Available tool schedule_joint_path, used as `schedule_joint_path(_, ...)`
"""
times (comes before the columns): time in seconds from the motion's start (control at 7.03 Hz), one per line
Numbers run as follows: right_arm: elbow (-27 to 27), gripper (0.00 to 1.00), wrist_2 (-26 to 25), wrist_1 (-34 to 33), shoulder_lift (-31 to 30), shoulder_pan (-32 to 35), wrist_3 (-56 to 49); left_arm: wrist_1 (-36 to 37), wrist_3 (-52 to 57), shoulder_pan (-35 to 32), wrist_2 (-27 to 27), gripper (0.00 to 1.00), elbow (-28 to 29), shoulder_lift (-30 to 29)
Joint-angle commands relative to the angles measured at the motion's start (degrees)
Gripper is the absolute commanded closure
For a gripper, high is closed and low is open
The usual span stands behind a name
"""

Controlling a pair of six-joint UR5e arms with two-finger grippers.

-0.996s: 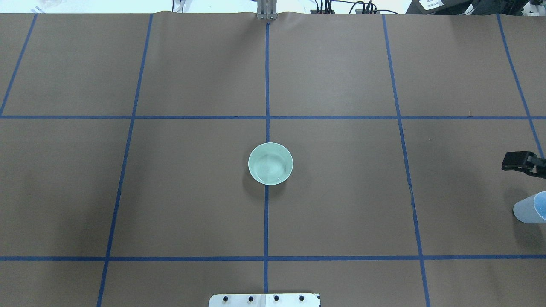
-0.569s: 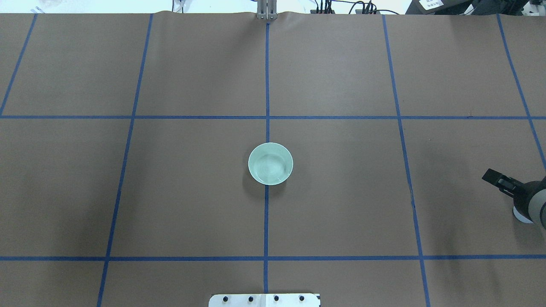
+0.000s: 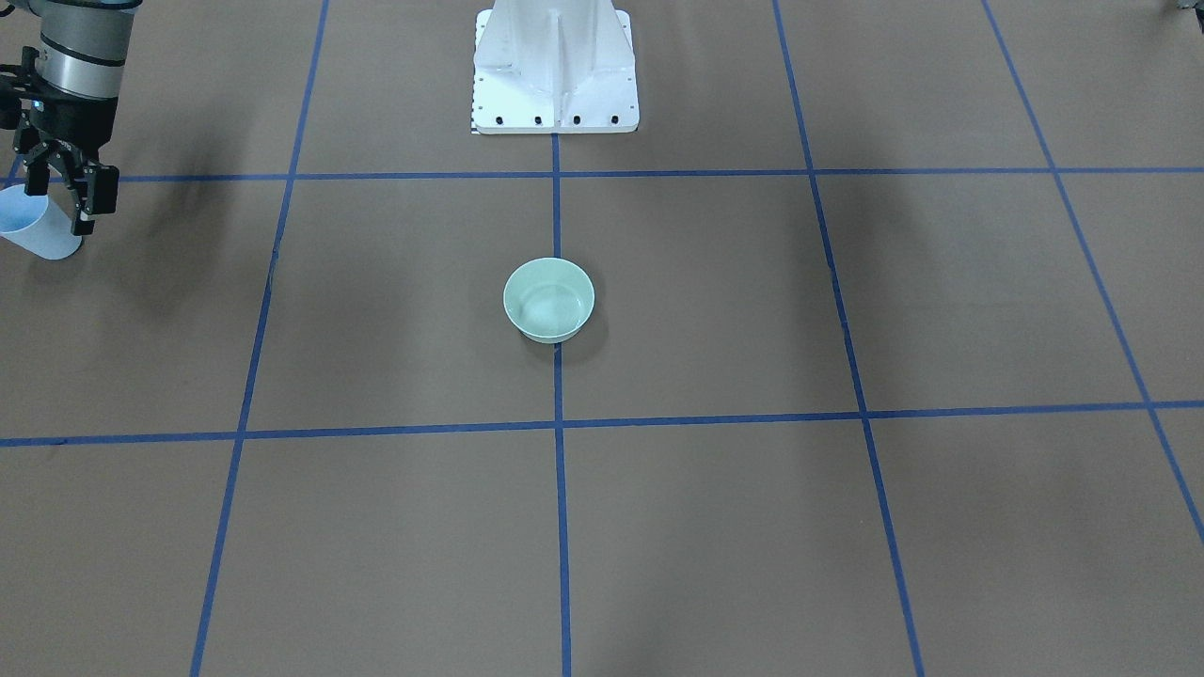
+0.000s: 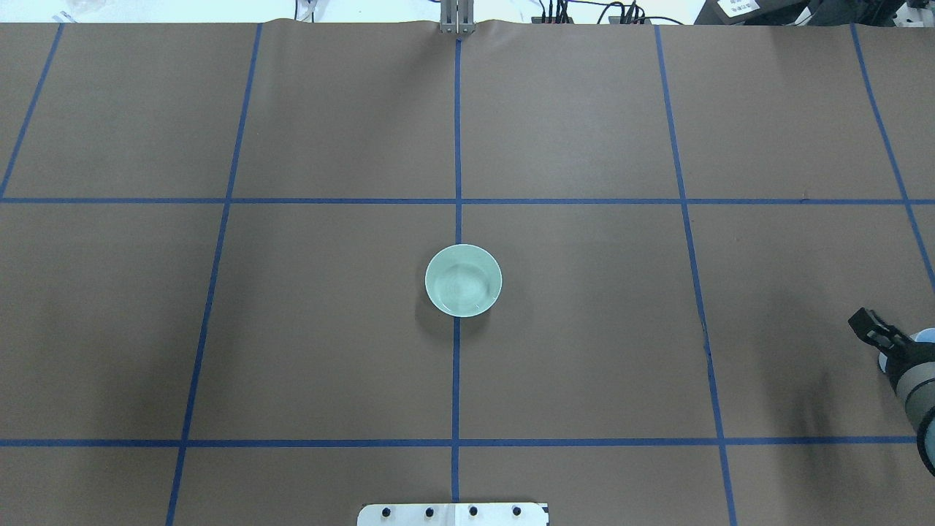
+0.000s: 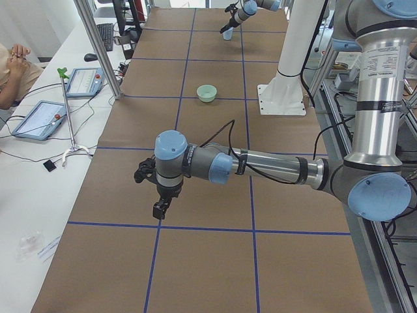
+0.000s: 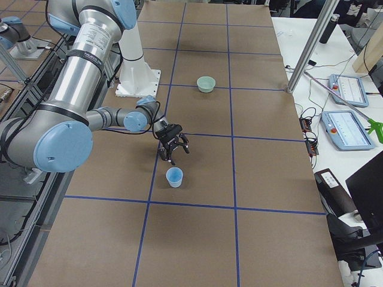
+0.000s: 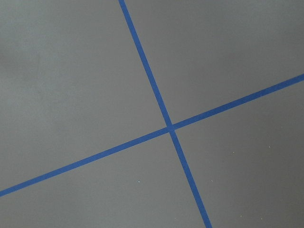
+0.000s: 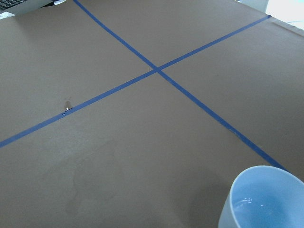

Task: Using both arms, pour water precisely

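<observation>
- Tabletop [image 4: 329, 117]: brown, gridded with blue tape [image 4: 458, 146].
- My left arm [image 5: 260, 166]: far left of the bowl [image 4: 463, 280]; I cannot tell how my left pincer [image 5: 160, 207] stands.
- My right arm [image 6: 90, 66]: far right of the bowl; right pincer [image 3: 62, 199] spread, empty.
- Bowl: pale green, upright.
- Cup [image 6: 174, 177]: blue, holding water, near my right pincer.

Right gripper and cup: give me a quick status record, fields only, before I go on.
right gripper: open, close by the blue cup, not closed on it
blue cup: upright on the table, water inside
green bowl: table centre, on a blue tape line, far from the cup
left gripper: above a tape crossing, nothing near it; open or shut cannot be told
pour: not yet begun
</observation>
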Motion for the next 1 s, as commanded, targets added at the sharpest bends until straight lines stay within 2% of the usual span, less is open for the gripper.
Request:
schedule_joint_path(0.0, -0.11, 0.0, -0.79, -6.77, -0.24, -3.78, 7.48, 0.0, 0.0, 0.04, -0.01, 0.0, -0.01, -0.01)
schedule_joint_path(0.85, -0.02, 0.0, -0.97, -16.19, 0.11, -9.85, 18.4, 0.0, 0.09, 0.04, -0.01, 0.0, -0.01, -0.01)
